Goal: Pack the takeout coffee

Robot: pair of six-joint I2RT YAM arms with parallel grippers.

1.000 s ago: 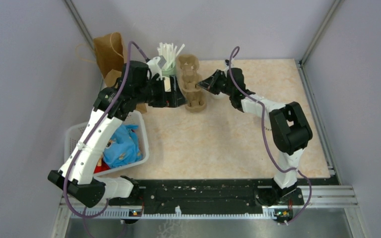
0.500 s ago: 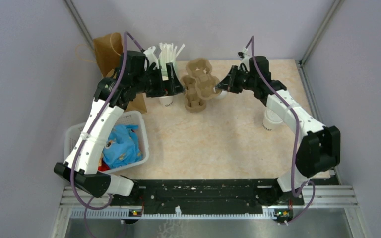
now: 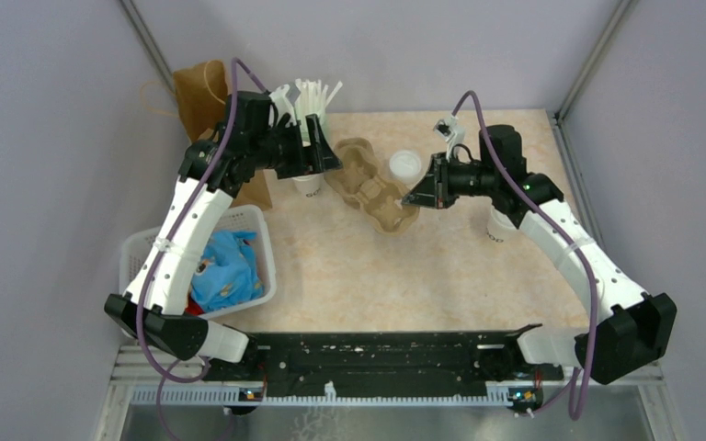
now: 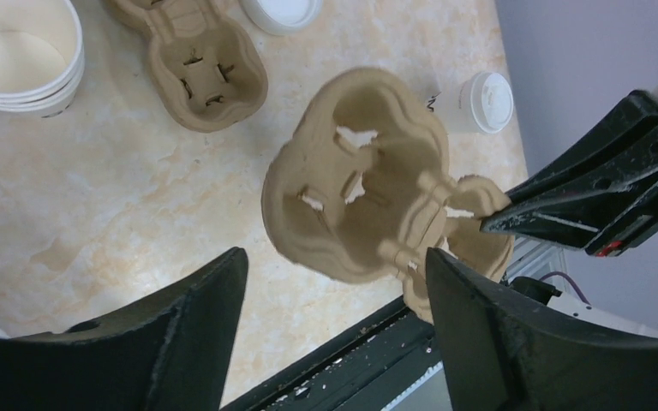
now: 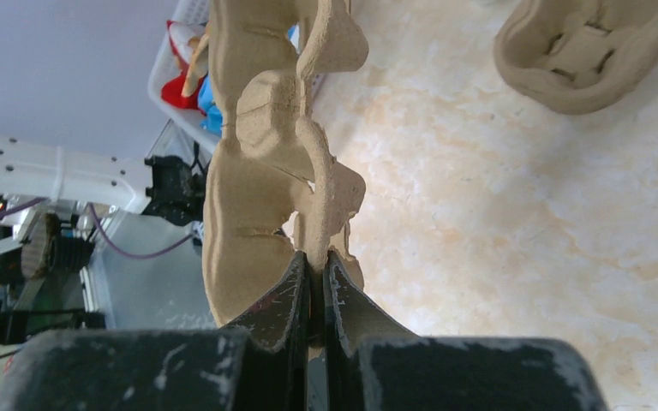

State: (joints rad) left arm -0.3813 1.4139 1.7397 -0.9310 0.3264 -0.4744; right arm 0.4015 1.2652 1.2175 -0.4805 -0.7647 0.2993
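The takeout coffee (image 3: 497, 226), a small cream cup with dark lettering and a white lid, stands on the table at the right, partly behind my right forearm; it also shows in the left wrist view (image 4: 481, 101). My right gripper (image 3: 414, 197) (image 5: 313, 265) is shut on the rim of a brown pulp cup-carrier tray (image 3: 386, 204) (image 5: 257, 171) (image 4: 368, 205), holding it tilted above the table. My left gripper (image 3: 324, 156) (image 4: 334, 325) hangs open at the back left, above that tray, with nothing between its fingers.
A second pulp tray (image 3: 349, 158) (image 4: 201, 68) (image 5: 587, 51) lies on the table. Stacked lidless cups (image 3: 308, 184) (image 4: 21, 56) stand beside it, white lids (image 3: 404, 165) behind. Straws (image 3: 311, 96) and a paper bag (image 3: 200, 92) stand at the back left, a white basket (image 3: 142, 246) at the near left.
My right gripper has pulled one tray off the stack and carried it toward the near right. My left gripper has drawn back and narrowed slightly, still open.
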